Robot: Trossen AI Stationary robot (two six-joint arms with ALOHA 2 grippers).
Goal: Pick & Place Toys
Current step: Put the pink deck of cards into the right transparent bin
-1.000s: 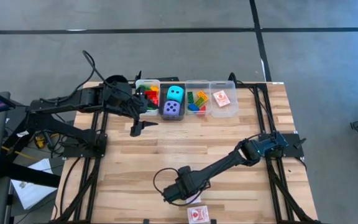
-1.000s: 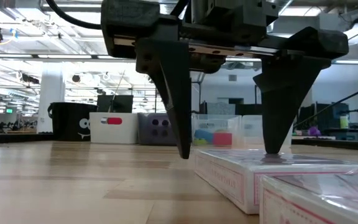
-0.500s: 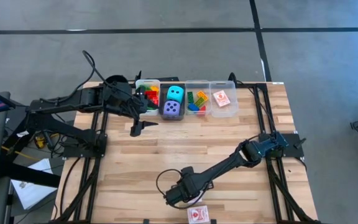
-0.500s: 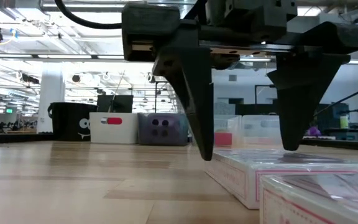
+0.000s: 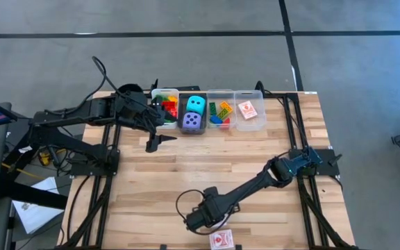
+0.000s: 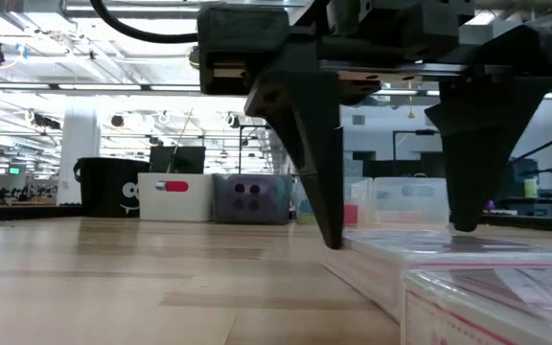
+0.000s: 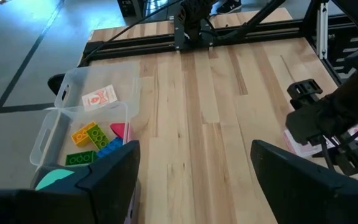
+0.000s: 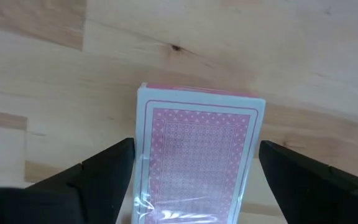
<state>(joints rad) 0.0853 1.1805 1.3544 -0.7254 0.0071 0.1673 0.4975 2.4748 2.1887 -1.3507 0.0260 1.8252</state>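
Observation:
A red-white card pack (image 8: pixel 197 155) lies flat on the table near its front edge. My right gripper (image 8: pixel 196 146) is open above it, pointing down, with one finger on either side of the pack's long sides. The low view shows the fingertips (image 6: pixel 333 240) down at the pack (image 6: pixel 429 254); I cannot tell whether they touch it. A second card pack (image 5: pixel 221 239) lies nearer the front edge. My left gripper (image 5: pixel 157 142) is open and empty over the table's far left part, near the bins. Bricks (image 7: pixel 92 137), a cyan die (image 5: pixel 196 104) and a purple die (image 5: pixel 192 121) lie in the bins.
A row of clear bins (image 5: pixel 248 111) stands at the table's far edge, one of them holding a red-white card (image 7: pixel 99 98). A black cup (image 5: pixel 132 90) stands left of them. The wooden table top (image 5: pixel 207 167) lies bare between the bins and the card packs.
My right gripper has moved a little toward the table's near edge, staying low and open, and now stands over the card pack.

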